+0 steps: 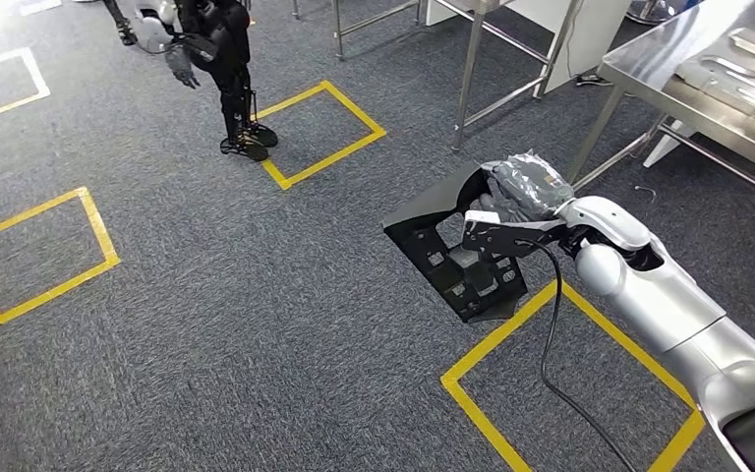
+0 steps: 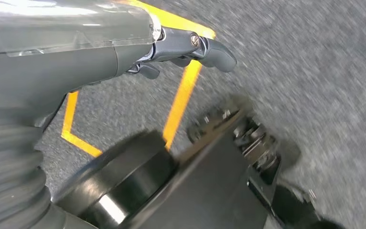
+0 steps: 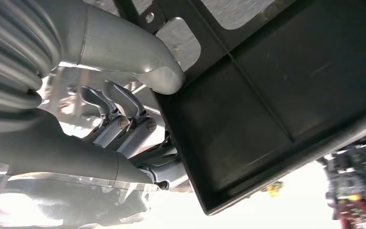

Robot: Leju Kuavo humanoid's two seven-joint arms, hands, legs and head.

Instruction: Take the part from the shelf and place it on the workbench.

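The right hand (image 1: 511, 202) is clamping the black part (image 1: 457, 261) by its upper edge, thumb pressing on one face and the fingers (image 3: 124, 112) wrapping the other, so the part is hanging tilted below and to the side of the hand, above the carpet. The steel desk (image 1: 649, 64) is standing beyond the hand, well apart from it. The left hand (image 2: 190, 50) is hanging over the floor holding nothing; its fingers are open.

The step looks like the carry. To do it well, I judge the grip should be kept firm and the part level while approaching the desk, lifting it above the desk edge before lowering it flat.
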